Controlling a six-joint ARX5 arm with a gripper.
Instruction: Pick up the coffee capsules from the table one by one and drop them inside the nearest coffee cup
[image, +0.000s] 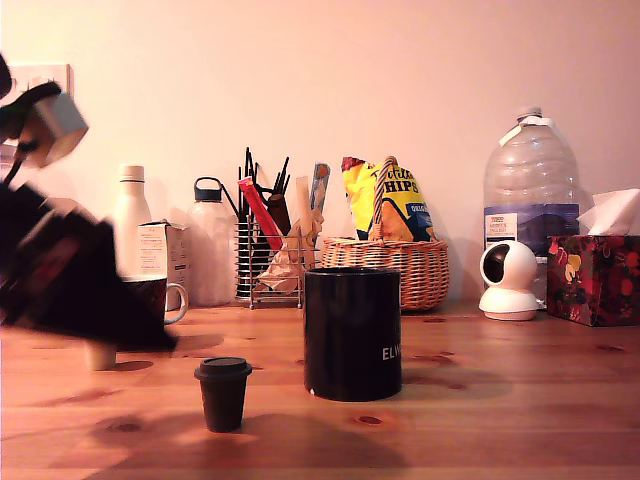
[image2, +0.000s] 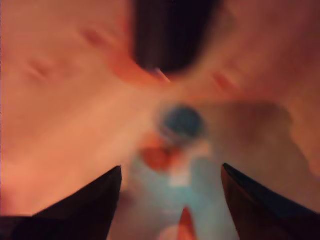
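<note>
The dark capsule (image: 223, 393) is seen standing on the table (image: 500, 420), just beside the black mug (image: 353, 333), toward the exterior view's left. The cream capsule (image: 99, 355) is seen farther left, under the blurred arm (image: 60, 270), near a second mug (image: 165, 298). In the wrist view, the claw (image2: 171, 192) is held wide apart with nothing in it, and a blurry dark round thing, maybe the dark capsule, is seen past the fingers (image2: 95, 197).
</note>
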